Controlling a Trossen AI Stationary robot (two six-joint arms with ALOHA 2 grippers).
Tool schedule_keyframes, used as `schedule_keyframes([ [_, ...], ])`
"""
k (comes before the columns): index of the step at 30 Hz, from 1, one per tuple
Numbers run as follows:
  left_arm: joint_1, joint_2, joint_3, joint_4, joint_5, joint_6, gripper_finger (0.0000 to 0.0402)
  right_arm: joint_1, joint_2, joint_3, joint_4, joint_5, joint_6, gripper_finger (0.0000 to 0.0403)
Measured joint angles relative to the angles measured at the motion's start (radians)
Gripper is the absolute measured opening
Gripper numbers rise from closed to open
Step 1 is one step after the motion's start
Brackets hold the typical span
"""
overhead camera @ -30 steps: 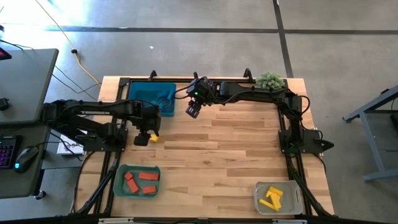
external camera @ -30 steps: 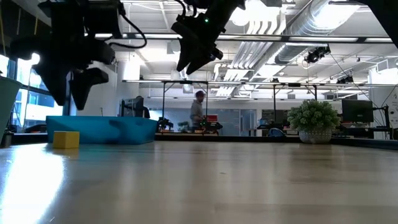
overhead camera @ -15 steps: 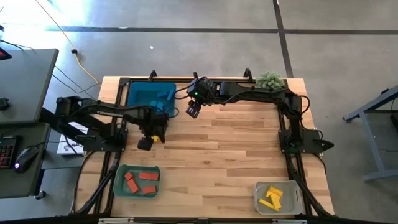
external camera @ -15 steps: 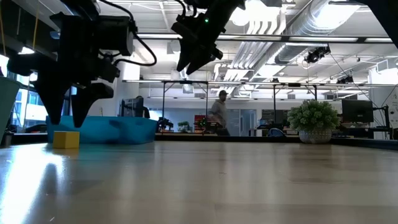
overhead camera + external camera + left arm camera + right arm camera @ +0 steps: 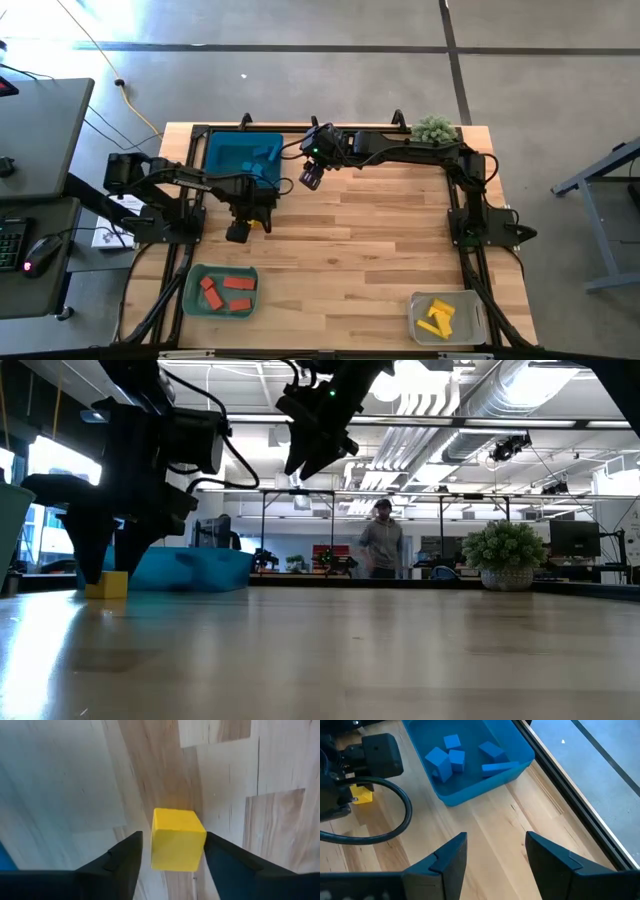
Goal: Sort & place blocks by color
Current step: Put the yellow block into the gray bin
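From above, the left gripper (image 5: 238, 232) hides the yellow cube (image 5: 177, 839) it has dropped over, beside the blue bin (image 5: 240, 157); the wrist camera shows the cube on the wooden table (image 5: 380, 250) between wide-spread fingers (image 5: 117, 865) that do not touch it. The right gripper (image 5: 309, 179) hangs above the table near the blue bin, fingers apart and holding nothing, where it was a second ago. Since then the left arm has moved toward the cube and lowered, and a person (image 5: 378, 550) far behind has walked right.
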Motion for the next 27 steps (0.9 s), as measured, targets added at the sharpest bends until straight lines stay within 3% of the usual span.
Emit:
schedule_keyframes([
  [8, 0.003, -0.003, 0.001, 0.015, 0.0, 0.021, 0.0099, 0.0, 0.0, 0.0, 0.0, 0.0, 0.0, 0.0189],
  [13, 0.03, -0.006, 0.001, 0.016, 0.013, 0.035, 0.0099, 0.0, 0.0, 0.0, 0.0, -0.041, -0.001, 0.0189],
  [17, 0.084, -0.027, -0.001, 0.02, 0.074, 0.044, 0.0099, 0.0, -0.006, 0.0, -0.002, -0.142, -0.047, 0.0188],
  [24, 0.199, -0.101, 0.007, 0.025, 0.13, 0.034, 0.0099, 0.001, -0.009, 0.0, -0.001, -0.241, -0.111, 0.0179],
  [27, 0.251, -0.136, 0.039, 0.027, 0.198, 0.016, 0.0099, 0.001, -0.009, 0.0, -0.001, -0.281, -0.151, 0.0174],
])
